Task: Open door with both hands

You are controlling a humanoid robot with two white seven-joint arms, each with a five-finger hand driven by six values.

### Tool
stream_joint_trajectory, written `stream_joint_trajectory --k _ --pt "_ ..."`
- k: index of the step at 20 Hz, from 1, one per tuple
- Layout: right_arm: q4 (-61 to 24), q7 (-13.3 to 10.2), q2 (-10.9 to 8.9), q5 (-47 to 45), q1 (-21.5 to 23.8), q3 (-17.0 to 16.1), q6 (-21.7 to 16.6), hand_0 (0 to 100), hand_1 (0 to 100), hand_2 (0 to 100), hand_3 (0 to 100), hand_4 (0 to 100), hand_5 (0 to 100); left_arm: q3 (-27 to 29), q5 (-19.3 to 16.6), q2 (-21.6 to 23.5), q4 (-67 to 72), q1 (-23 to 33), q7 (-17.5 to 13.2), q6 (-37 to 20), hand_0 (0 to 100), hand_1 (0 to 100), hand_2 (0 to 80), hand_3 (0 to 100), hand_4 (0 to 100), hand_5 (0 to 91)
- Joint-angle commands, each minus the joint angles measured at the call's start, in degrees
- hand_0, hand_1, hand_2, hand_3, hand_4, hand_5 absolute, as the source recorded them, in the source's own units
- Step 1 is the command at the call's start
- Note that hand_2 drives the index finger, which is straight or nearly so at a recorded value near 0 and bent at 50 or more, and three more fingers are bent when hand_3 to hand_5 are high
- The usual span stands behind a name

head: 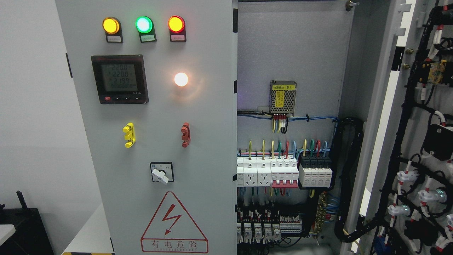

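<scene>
Occluded and cropped items

Open door (421, 141) is cropped at the right frame edge; the closed door (155, 141) hides the cabinet's left interior. Indicator labels (148, 37) are too small to read. Lower terminal rows (262, 230) are cut off at the bottom edge.

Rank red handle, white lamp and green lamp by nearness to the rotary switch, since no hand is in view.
1. red handle, just up-right of the rotary switch.
2. white lamp, higher up.
3. green lamp, top row.
</scene>
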Motion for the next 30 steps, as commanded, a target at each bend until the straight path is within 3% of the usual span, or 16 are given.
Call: stream_joint_trajectory --k 1,6,12,18,25,30 --pt "-0.01 -0.04 4.39 -0.1 -4.08 -0.38 0.43 0 0 0 0 0 0 -0.01 0.0 0.01 -0.01 0.0 -0.01 0.02 0 0 0.0 0 3 0.0" --pt "0.25 -0.04 4.74 -0.1 -6.45 -0.29 2.45 0 0 0 0 0 0 -0.01 0.0 0.01 -0.01 0.0 -0.01 0.02 0 0 0.0 0 3 0.0" --pt "0.16 -0.04 6.85 -0.1 -10.05 -0.29 5.09 0 0 0 0 0 0 -0.01 0.0 0.01 -0.01 0.0 -0.01 0.02 0 0 0.0 0 3 0.0" --pt "0.86 -0.04 7.03 -0.1 -13.84 0.15 9.39 0 0 0 0 0 0 -0.01 0.0 0.01 -0.01 0.0 -0.01 0.02 0 0 0.0 0 3 0.0" --pt "3.15 -0.04 7.03 -0.28 -17.09 -0.02 11.59 0 0 0 0 0 0 0.08 0.0 0.01 -0.01 0.0 -0.01 0.02 0 0 0.0 0 3 0.0" --pt "6.48 -0.04 8.17 -0.28 -20.34 -0.02 12.12 0 0 0 0 0 0 -0.01 0.0 0.01 -0.01 0.0 -0.01 0.02 0 0 0.0 0 3 0.0"
